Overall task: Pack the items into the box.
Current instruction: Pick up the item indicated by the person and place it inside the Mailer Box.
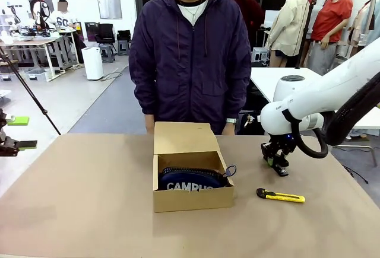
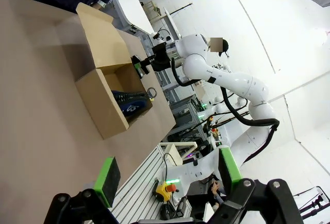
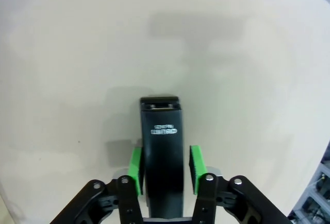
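The brown box (image 1: 191, 197) stands open mid-table, its flap lid upright at the back. The navy CAMPUS pouch (image 1: 190, 182) lies inside it; the left wrist view shows the box (image 2: 100, 105) and pouch (image 2: 131, 102) too. Right of the box, my right gripper (image 1: 278, 166) is down at the table, closing on the black stapler (image 3: 162, 152), with a green pad on each side. The yellow-and-black utility knife (image 1: 280, 196) lies on the table in front of that gripper. My left gripper (image 1: 22, 133) hangs open and holds nothing at the far left edge, and it is also seen from its wrist camera (image 2: 167, 175).
A person in a dark purple jacket (image 1: 190, 56) stands right behind the box at the table's far edge, hands down and partly in sight. Bare brown tabletop (image 1: 77, 198) spreads left of and in front of the box. A camera tripod leg (image 1: 29, 95) slants at the far left.
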